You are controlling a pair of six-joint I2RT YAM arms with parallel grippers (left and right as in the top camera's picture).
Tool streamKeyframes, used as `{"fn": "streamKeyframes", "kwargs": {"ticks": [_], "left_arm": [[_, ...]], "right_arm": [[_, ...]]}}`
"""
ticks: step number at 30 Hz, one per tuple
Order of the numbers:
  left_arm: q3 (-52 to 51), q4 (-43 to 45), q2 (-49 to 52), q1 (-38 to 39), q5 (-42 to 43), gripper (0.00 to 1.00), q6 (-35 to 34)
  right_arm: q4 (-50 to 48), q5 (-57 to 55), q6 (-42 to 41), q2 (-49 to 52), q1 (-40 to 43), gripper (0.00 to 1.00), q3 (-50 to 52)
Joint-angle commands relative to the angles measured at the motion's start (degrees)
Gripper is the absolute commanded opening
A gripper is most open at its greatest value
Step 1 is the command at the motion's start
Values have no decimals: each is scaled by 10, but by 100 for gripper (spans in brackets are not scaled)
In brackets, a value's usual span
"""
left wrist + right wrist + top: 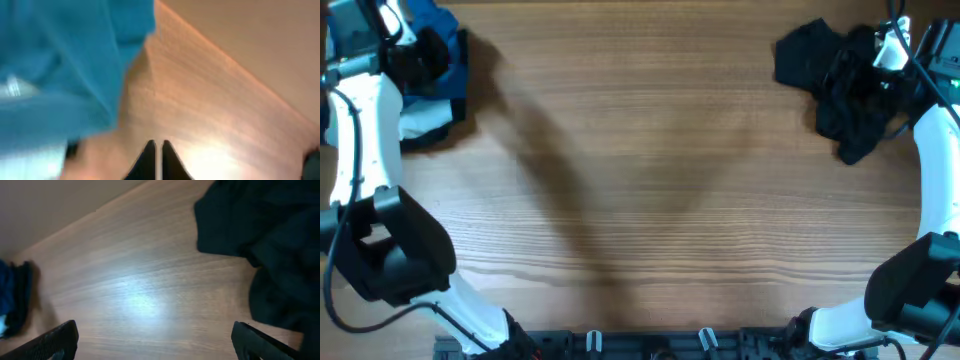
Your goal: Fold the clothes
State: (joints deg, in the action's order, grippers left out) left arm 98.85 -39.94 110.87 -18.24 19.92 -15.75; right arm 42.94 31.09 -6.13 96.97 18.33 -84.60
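Left gripper (156, 150): fingertips pressed together, nothing visible between them, bare wood behind. It sits at the far-left corner, right at the edge of the deep-blue garment (432, 30). I can't tell from the overhead whether it touches the cloth. Left arm (360, 130) runs from the near edge up the left side, elbow bent low, wrist over the pile.

The garment lies bunched in that far-left corner of the table (650, 150). White cloth (420, 122) pokes out at its near side and darker fabric shows along the right edge. In the left wrist view the blue fills the upper left, heavily blurred, so I can't read folds or edges.

Right gripper (152, 332): fingers spread wide, empty, only wood between them. Right arm (935, 170) climbs the right side, wrist above a crumpled near-black heap (830, 70) in the far-right corner. The wrist and cables cover part of that heap from above. The right wrist view cuts it off at the frame's right edge, and I can't make out what kind of garment it is.
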Motion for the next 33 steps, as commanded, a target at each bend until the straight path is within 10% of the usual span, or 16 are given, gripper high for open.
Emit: {"fn": "streamKeyframes", "kwargs": {"ticks": [1,11,33], "left_arm": [[2,-70,-110,25,-2,21,35],[2,-240,-332,56,-5,74,35],[-41,-354,-421,207,-206,100,-15]], "right_arm": [[32,-111,17,-31,-2,98,-14],[42,-226,92,-287,-1,100,-22],[148,-418,91,-271,-1,100,-21]]}}
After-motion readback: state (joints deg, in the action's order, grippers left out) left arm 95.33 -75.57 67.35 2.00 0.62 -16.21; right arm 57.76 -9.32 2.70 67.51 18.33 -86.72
